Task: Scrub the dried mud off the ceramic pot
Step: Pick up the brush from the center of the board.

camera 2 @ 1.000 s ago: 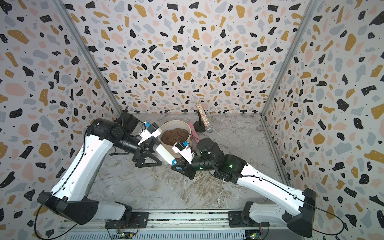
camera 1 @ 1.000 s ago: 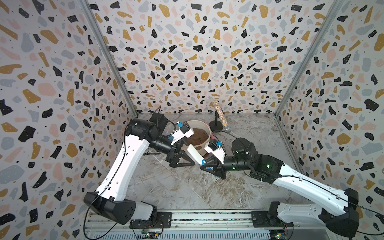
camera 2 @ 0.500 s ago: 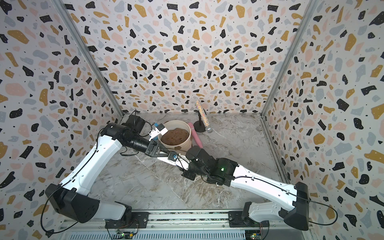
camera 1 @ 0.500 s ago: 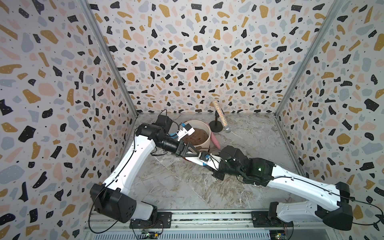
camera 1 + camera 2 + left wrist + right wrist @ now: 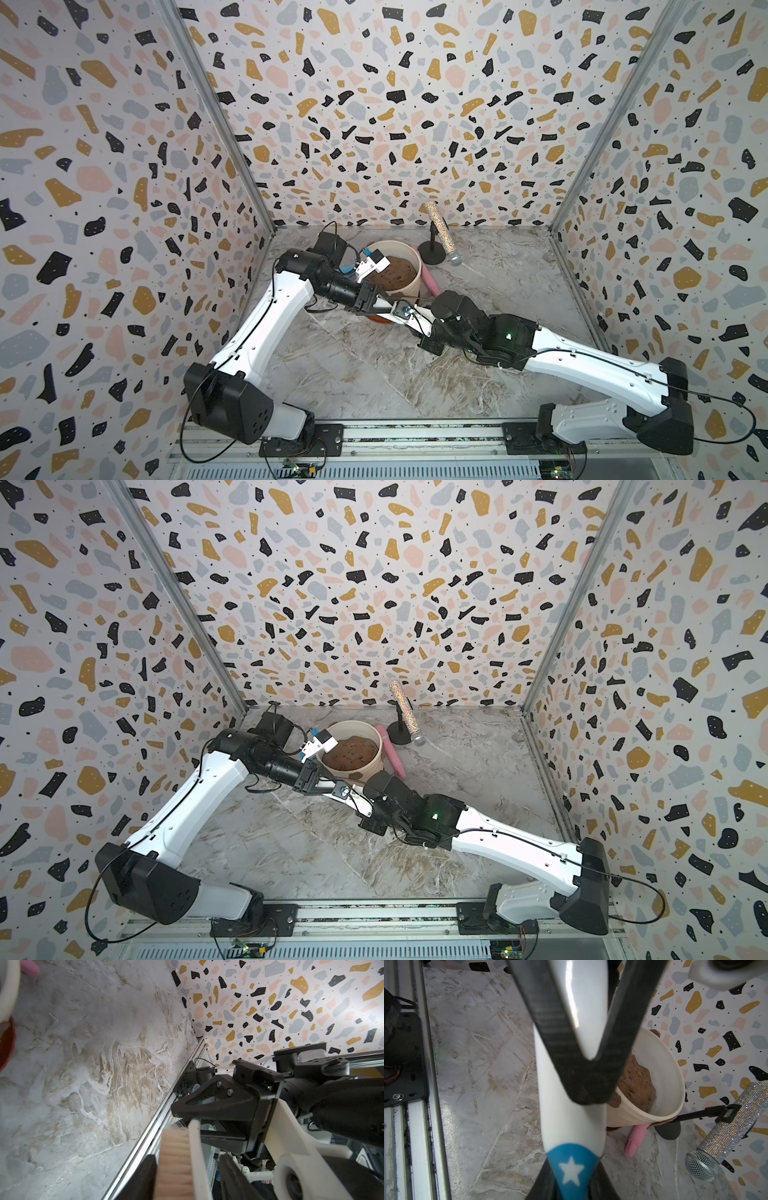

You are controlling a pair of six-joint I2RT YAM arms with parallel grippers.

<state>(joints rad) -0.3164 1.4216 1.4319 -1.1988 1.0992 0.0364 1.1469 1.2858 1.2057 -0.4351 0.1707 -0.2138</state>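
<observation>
Brush [image 5: 571, 1122] pinched by right gripper [image 5: 571, 1181]; head flanked by left gripper [image 5: 186, 1178], clamping undeterminable. Ceramic pot [image 5: 675, 1076], dried mud [image 5: 615, 1101] on outer wall, located just beyond both.

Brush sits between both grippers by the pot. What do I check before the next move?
1. Right gripper shut on the brush: ok.
2. Left gripper straddling the bristle end: ok.
3. Left jaws clamped: not ok, a gap shows beside the brush back.
4. Ceramic pot upright on the saucer: ok.
5. Dried mud in sight on the pot wall: ok.
6. Pot braced by a gripper: not ok, neither holds it.
</observation>
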